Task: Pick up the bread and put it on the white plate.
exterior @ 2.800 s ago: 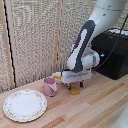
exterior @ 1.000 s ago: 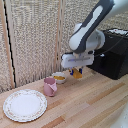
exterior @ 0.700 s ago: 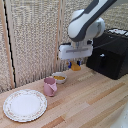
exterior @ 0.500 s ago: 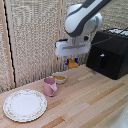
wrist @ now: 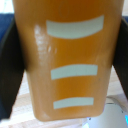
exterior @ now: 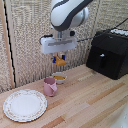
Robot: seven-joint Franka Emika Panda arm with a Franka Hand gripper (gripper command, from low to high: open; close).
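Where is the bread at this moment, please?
In the exterior view, the bread hangs in the gripper, in the air above the small bowl and pink cup, to the right of the white plate.

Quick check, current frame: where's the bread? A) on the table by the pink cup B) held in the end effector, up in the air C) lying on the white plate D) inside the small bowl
B: the bread hangs clamped in the end effector above the small bowl, short of the white plate.
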